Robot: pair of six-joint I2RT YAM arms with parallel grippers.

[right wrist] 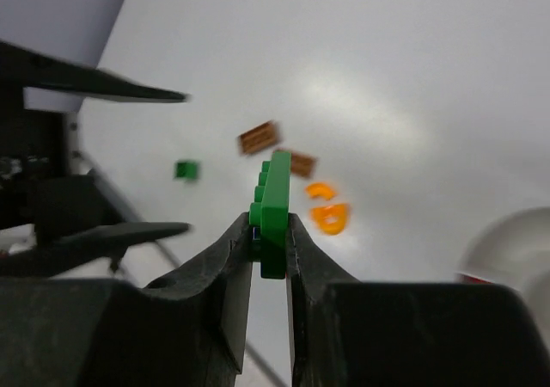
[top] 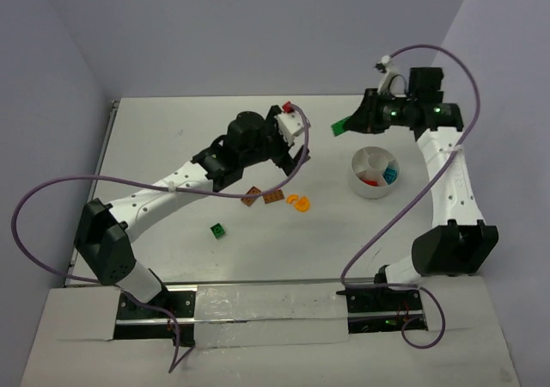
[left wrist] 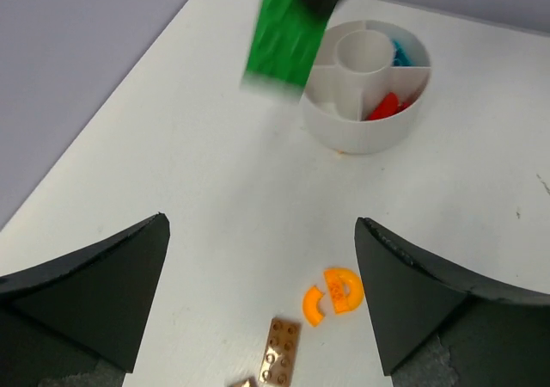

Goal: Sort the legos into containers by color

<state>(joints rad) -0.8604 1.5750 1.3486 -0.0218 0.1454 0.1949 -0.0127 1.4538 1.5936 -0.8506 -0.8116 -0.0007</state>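
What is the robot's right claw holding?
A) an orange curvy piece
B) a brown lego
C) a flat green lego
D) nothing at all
C: in the right wrist view the right gripper is pinched shut on the flat green lego, while the orange curved pieces and the brown legos lie loose on the table.

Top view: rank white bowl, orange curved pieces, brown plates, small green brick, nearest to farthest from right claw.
From the right claw, shut on a green plate:
1. White bowl, right side.
2. Orange curved pieces, centre.
3. Brown plates, just left of those.
4. Small green brick, farthest left.
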